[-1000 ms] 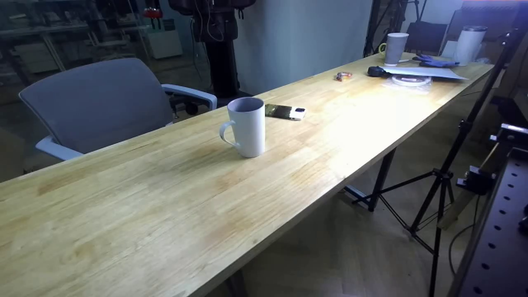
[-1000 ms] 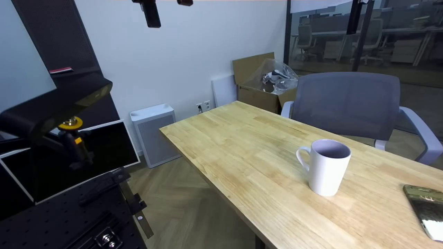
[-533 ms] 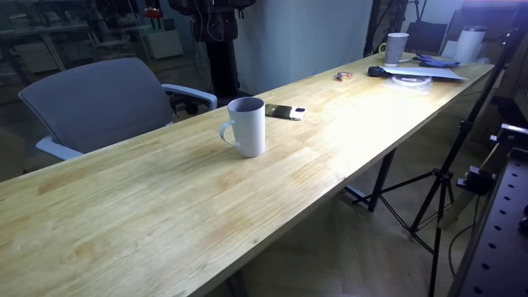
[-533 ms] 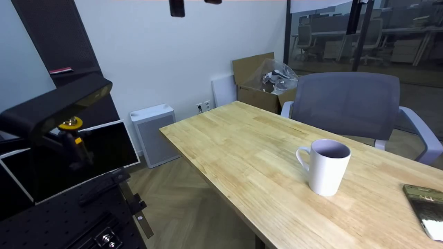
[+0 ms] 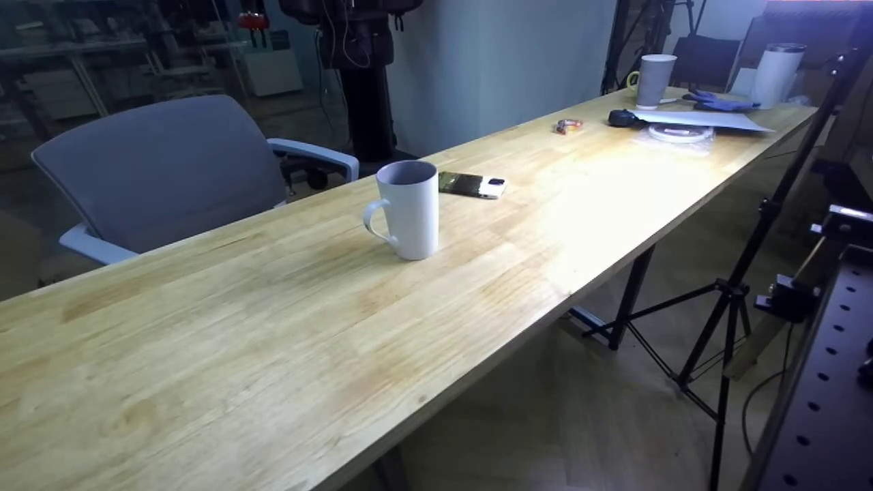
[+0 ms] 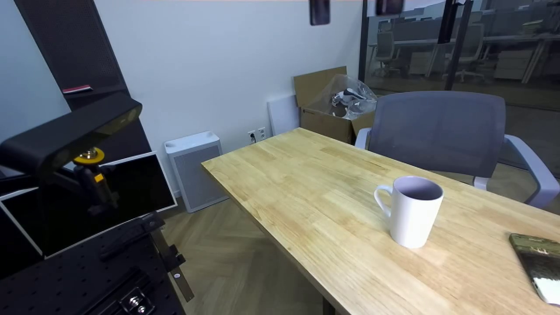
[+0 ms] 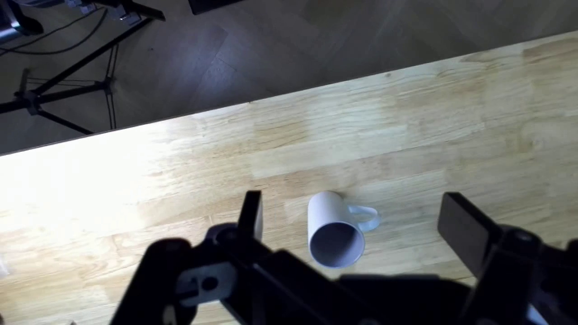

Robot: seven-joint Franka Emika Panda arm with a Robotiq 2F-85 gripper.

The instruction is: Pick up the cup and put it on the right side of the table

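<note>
I have the gripper [image 7: 352, 205] spread wide, higher than the upright cup [image 7: 329, 215], grey inside, handle [image 7: 374, 220] toward my wrist view's two o'clock. A cardboard box [image 6: 326, 125] holds clear plastic [image 6: 363, 106].

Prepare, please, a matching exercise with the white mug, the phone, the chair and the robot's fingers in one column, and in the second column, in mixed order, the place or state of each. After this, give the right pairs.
Column 1
1. white mug
2. phone
3. chair
4. fingers

Column 2
a. lying flat on the table
b. spread apart, gripping nothing
c. standing upright on the table
d. beside the table, at its long edge

Right pairs: 1-c, 2-a, 3-d, 4-b
</note>
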